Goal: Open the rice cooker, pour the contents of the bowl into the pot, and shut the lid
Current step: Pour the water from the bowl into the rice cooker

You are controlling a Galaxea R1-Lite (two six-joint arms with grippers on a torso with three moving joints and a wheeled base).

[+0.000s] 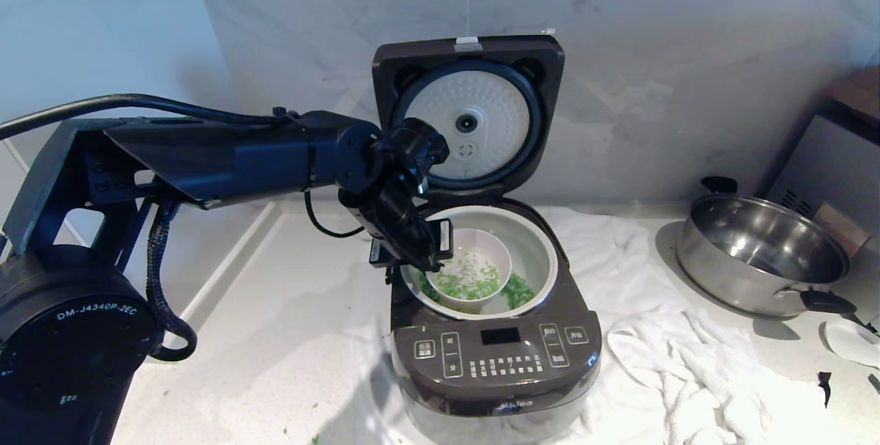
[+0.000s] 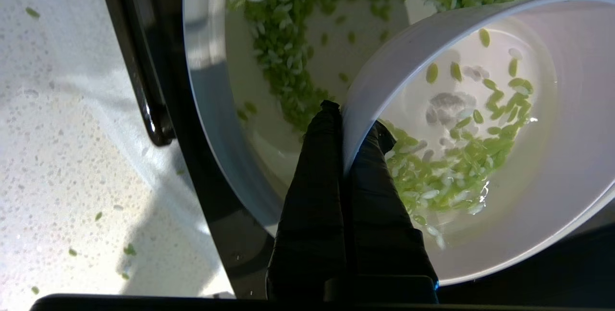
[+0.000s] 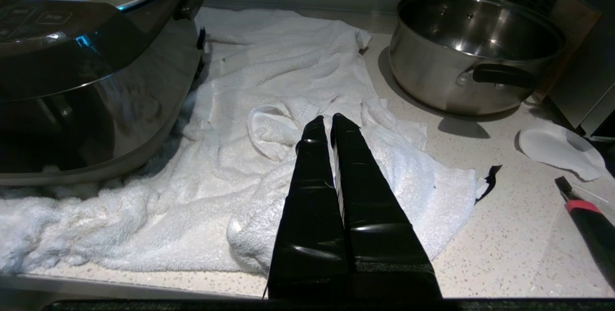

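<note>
Clamped on the bowl's rim, my left gripper holds it in the pot inside the rice cooker; green contents lie below my fingers. Behind, the lid stands upright. My right gripper, fingers together, hangs over a white towel.

One rice cooker, with one lid raised behind the left claw. One white inner pot lies under that claw. One bowl, pinched at its rim by the claw. Green contents, too many bits to count, lie in both bowl and pot. One steel pot stands well to the claw's right. One white towel lies on one bench. Two claws in all; the right claw hangs over the towel.
</note>
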